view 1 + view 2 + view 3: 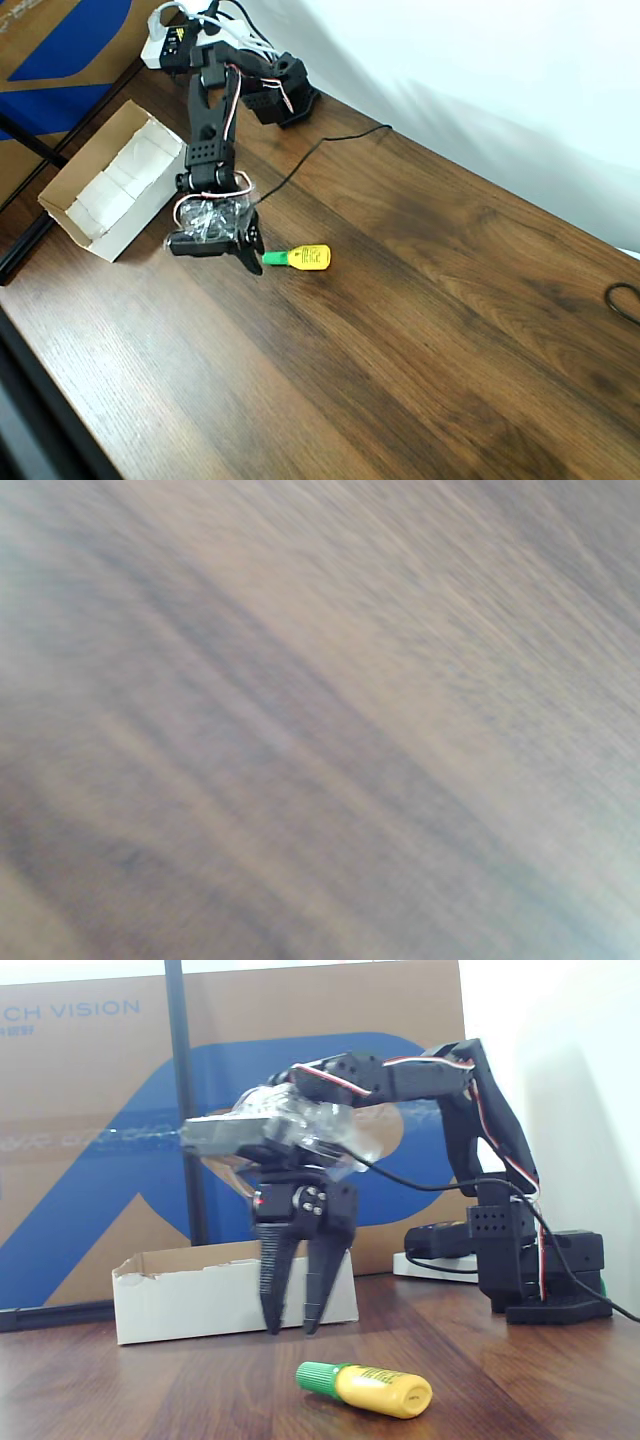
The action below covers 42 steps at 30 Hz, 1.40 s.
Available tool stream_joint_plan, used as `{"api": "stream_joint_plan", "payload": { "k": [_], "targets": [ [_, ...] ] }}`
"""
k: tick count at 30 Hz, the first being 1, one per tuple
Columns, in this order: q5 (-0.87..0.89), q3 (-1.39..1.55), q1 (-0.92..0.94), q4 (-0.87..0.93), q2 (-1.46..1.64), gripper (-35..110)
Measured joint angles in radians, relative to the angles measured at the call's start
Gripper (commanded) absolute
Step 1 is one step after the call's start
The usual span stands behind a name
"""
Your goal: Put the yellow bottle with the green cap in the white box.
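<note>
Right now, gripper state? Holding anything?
Gripper: open, holding nothing. Its fingers point down above the table, and the yellow bottle with the green cap lies on the wood, not gripped.

Dark wood-grain table (420, 300). Directly on it: yellow bottle with the green cap (300, 258), lying on its side mid-table; white box (75, 205), open top, near the left edge in the overhead view; black arm base (555, 1305) at the far side; thin black cable (330, 145) trailing from it

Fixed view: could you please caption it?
Open gripper poised above table, yellow bottle lying in front, white box behind.
</note>
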Motion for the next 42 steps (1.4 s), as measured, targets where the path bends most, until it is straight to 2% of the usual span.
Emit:
{"api": "stream_joint_plan", "payload": {
  "k": [13, 24, 42],
  "targets": [
    [0.003, 0.362, 0.032, -0.206, 0.156, 17],
    [-0.011, 0.417, 0.048, -0.227, 0.219, 18],
    [-0.015, 0.48, -0.029, -0.288, 0.221, 20]
  ]
}}
